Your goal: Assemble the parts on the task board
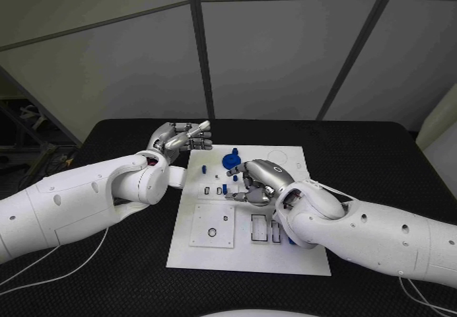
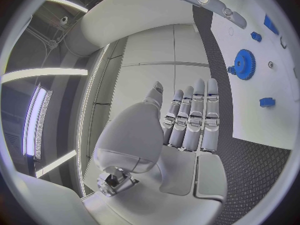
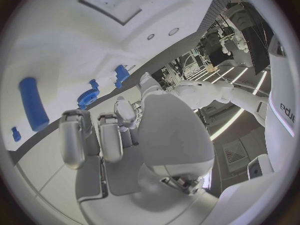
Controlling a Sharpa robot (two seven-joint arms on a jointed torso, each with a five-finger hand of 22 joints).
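Observation:
The white task board (image 1: 249,256) lies in the middle of the black table. A blue gear (image 1: 230,159) (image 2: 244,64) (image 3: 87,96) stands near its far edge, with small blue parts (image 1: 203,169) (image 2: 267,102) close by. My left hand (image 1: 181,139) (image 2: 187,122) hovers at the board's far left corner, fingers straight and holding nothing. My right hand (image 1: 255,182) (image 3: 119,135) is over the board's middle, just in front of the gear, fingers curled in with nothing seen in them. A long blue part (image 3: 32,110) lies on the board partly under the right forearm.
A square plate with holes (image 1: 212,224) and several rectangular slots (image 1: 259,226) occupy the board's near half. My right forearm crosses the board's right side. Thin cables (image 1: 57,259) run over the table (image 1: 114,277) at front left and front right.

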